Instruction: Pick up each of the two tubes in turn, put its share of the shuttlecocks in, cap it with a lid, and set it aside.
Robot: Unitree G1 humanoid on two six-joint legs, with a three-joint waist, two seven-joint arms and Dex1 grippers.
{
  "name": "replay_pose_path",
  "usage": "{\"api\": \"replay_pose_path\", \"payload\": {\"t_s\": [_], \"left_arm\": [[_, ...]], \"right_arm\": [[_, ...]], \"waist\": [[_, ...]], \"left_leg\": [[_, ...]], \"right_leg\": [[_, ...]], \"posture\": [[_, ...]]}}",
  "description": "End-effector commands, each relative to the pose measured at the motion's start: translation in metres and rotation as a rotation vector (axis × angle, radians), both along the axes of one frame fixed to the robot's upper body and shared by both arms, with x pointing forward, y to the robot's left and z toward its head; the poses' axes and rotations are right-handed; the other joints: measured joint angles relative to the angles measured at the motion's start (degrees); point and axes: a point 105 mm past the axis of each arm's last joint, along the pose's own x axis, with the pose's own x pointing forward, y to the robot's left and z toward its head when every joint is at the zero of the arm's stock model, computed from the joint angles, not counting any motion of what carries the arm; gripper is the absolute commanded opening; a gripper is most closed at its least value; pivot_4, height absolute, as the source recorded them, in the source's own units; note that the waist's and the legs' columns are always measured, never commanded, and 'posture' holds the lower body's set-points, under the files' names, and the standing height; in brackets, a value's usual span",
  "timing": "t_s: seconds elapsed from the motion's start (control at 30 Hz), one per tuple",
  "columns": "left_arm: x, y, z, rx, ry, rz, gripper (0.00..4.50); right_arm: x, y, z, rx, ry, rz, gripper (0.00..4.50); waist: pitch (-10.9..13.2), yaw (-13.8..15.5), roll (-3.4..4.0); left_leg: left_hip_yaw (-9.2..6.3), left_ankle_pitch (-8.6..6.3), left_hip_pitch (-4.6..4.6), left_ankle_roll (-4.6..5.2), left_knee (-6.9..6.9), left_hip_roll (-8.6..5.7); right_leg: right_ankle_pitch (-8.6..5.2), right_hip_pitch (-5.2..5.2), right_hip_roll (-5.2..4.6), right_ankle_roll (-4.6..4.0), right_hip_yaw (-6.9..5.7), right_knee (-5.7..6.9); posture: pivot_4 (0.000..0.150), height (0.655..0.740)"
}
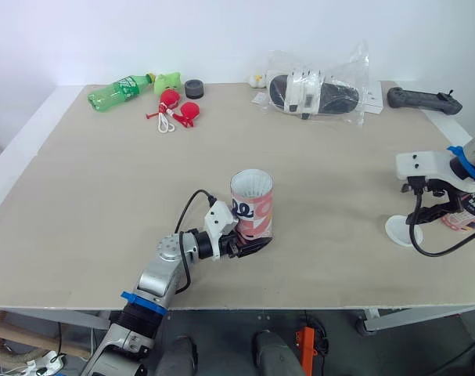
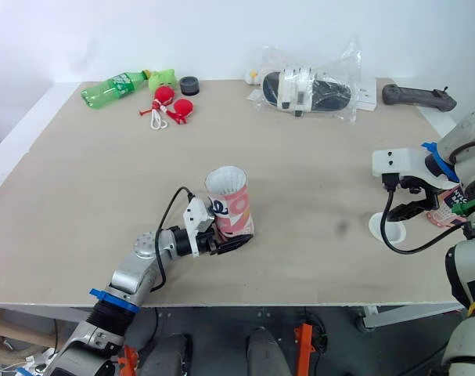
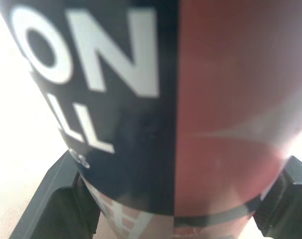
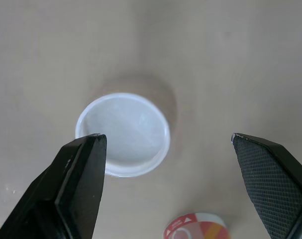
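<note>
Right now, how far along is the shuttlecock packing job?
Done, apparently: the tube looks filled, white at its open top. In hand: left end effector grips it upright; right end effector hangs open over the lid. Left: capping, setting aside, and perhaps the other tube near the lid.

Green bottle (image 1: 118, 92), bagged slipper (image 1: 314, 94), controller (image 1: 423, 99)
</note>
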Motion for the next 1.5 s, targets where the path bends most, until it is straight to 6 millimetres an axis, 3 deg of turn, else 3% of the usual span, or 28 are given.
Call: {"api": "replay_pose_path", "payload": {"t_s": [0.03,0.53,0.9,1.0,1.27,1.5], "left_arm": [[-0.003,-0.003,0.005,-0.014,-0.024,-0.011,3.13],[-0.007,-0.005,0.005,-0.010,-0.016,-0.026,3.13],[-0.008,-0.005,0.004,-0.008,-0.011,-0.021,3.13],[-0.008,-0.004,0.004,-0.008,-0.010,-0.017,3.13],[-0.009,-0.004,0.004,-0.004,-0.009,-0.016,3.13],[-0.008,-0.004,0.004,-0.003,-0.009,-0.016,3.13]], "right_arm": [[0.002,0.000,0.002,0.014,-0.017,-0.009,4.33],[0.007,-0.008,-0.032,-0.019,0.006,-0.096,4.33],[0.005,-0.008,-0.044,0.008,0.038,-0.150,4.33],[0.005,-0.008,-0.045,0.012,0.038,-0.159,3.55],[0.005,-0.009,-0.046,0.015,0.035,-0.167,0.07],[0.011,-0.002,-0.036,0.051,-0.009,-0.137,0.03]], "waist": [[0.00,-0.03,0.00],[-0.02,-0.03,0.02],[-0.02,-0.04,0.03],[-0.02,-0.11,0.02],[-0.02,-0.66,0.02],[-0.02,-0.90,0.02]], "left_leg": [[0.00,0.00,0.03,0.00,0.00,0.00],[-0.02,0.09,0.05,-0.15,0.00,0.00],[-0.03,0.14,0.12,-0.24,0.01,0.00],[-0.03,0.16,0.14,-0.26,0.01,0.00],[-0.04,0.36,0.17,-0.43,0.03,0.01],[-0.04,0.37,0.18,-0.44,0.03,0.01]], "right_leg": [[0.01,0.02,0.01,0.00,0.00,0.00],[0.11,0.05,0.01,-0.01,0.01,0.02],[0.16,0.14,0.01,0.01,0.01,0.02],[0.19,0.15,0.03,0.00,0.01,0.02],[0.21,0.18,0.05,0.40,0.03,0.02],[0.22,0.19,0.05,0.41,0.05,0.02]], "posture": [[0.150,0.7400],[0.150,0.7400],[0.150,0.7400],[0.150,0.7400],[0.150,0.7400],[0.150,0.7400]]}}
